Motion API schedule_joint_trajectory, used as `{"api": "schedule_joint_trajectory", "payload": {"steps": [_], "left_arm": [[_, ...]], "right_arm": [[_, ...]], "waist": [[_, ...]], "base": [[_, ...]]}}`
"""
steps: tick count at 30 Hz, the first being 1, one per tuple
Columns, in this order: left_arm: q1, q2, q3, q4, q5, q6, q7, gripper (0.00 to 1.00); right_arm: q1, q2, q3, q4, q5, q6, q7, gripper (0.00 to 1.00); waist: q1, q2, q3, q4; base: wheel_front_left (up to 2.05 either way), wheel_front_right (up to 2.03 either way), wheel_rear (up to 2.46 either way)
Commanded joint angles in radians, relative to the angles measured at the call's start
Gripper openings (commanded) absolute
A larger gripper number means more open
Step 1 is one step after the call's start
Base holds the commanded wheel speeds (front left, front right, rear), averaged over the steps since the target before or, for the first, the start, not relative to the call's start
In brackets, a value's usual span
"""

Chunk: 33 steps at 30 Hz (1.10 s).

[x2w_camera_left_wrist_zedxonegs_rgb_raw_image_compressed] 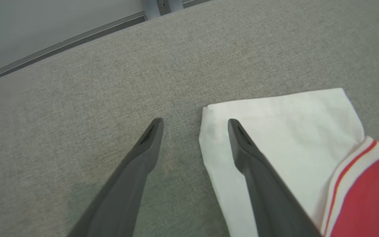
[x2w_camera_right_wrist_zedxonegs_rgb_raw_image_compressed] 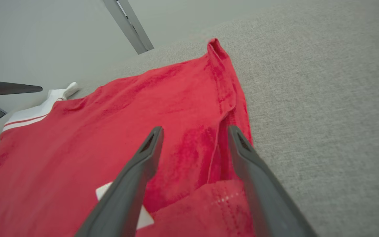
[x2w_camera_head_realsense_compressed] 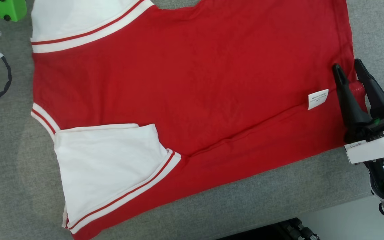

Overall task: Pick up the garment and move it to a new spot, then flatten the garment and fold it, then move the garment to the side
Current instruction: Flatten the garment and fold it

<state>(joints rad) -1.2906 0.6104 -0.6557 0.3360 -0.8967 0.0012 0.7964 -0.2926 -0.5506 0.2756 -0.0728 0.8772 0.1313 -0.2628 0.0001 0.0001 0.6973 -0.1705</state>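
1. Head view: shows the garment point(x2w_camera_head_realsense_compressed: 192, 83) spread on the grey tabletop point(x2w_camera_head_realsense_compressed: 12, 166), long axis running left to right, white sleeves point(x2w_camera_head_realsense_compressed: 108, 166) toward the left, hem toward the right. Puts the right pincer point(x2w_camera_head_realsense_compressed: 348, 65) over the hem's near corner, jaws wide and empty, just beside the white label point(x2w_camera_head_realsense_compressed: 318, 99). Cuts off the garment's far part at the top edge; gives no clear sign whether the fingertips touch cloth.
2. Left wrist view: shows the left pincer point(x2w_camera_left_wrist_zedxonegs_rgb_raw_image_compressed: 195, 120) wide, holding nothing, straddling the edge of one white sleeve point(x2w_camera_left_wrist_zedxonegs_rgb_raw_image_compressed: 291, 131), with one finger over bare tabletop and the other over the cloth. Places the red body to the right, so makes this arm the nearer for the sleeve end. Leaves the height above the cloth hard to judge.
3. Right wrist view: looks along the hem, with a turned-over fold point(x2w_camera_right_wrist_zedxonegs_rgb_raw_image_compressed: 209, 204) of red cloth between the open fingers and bare tabletop to the right. Makes this arm the nearer for the hem end. Hides part of the label behind one finger.
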Motion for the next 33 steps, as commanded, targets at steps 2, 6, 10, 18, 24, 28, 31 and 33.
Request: {"api": "schedule_joint_trajectory", "payload": {"steps": [2,6,10,18,24,28,31,33], "left_arm": [[-0.021,0.011,-0.008,0.012,0.015,-0.005,0.012,1.0],[-0.026,0.026,-0.022,0.03,0.026,-0.005,0.028,1.0],[-0.023,0.035,-0.034,0.033,0.046,-0.006,0.024,0.76],[-0.014,0.016,-0.028,0.016,0.013,-0.028,0.01,0.0],[-0.02,-0.004,-0.018,-0.007,-0.006,-0.043,-0.01,0.0],[-0.019,-0.017,-0.023,-0.042,-0.02,-0.058,-0.012,0.0],[-0.016,-0.022,-0.025,-0.076,-0.025,-0.065,-0.017,0.0],[-0.004,-0.024,-0.029,-0.104,-0.029,-0.069,-0.022,0.0]], "right_arm": [[-0.016,0.005,-0.004,-0.008,0.004,-0.001,-0.003,1.0],[-0.025,0.01,0.0,-0.009,0.0,-0.001,-0.003,1.0],[-0.032,0.009,0.004,-0.004,-0.004,-0.001,-0.003,1.0],[-0.088,-0.035,0.019,0.001,0.002,-0.001,-0.003,1.0],[-0.276,-0.06,0.081,0.081,0.023,-0.001,0.181,1.0],[-0.421,-0.042,0.092,0.164,0.025,-0.001,0.392,1.0],[-0.496,-0.032,0.071,0.228,0.005,-0.001,0.512,1.0],[-0.537,-0.024,0.049,0.271,-0.014,-0.001,0.589,1.0]], "waist": [[-0.0001,-0.0001,0.042,-0.039],[-0.0001,-0.0001,0.049,-0.045],[-0.0001,-0.0001,0.051,-0.048],[-0.0001,-0.0001,0.035,-0.04],[-0.0001,-0.0001,0.007,-0.024],[-0.0001,-0.0001,-0.009,-0.004],[-0.0001,-0.0001,-0.015,0.013],[-0.0001,-0.0001,-0.02,0.027]], "base": [[0.0,0.0,0.0],[0.0,0.0,0.0],[0.0,0.0,0.0],[0.0,0.0,0.0],[0.0,0.0,0.0],[0.0,0.0,0.0],[0.0,0.0,0.0],[0.0,0.0,0.0]]}}
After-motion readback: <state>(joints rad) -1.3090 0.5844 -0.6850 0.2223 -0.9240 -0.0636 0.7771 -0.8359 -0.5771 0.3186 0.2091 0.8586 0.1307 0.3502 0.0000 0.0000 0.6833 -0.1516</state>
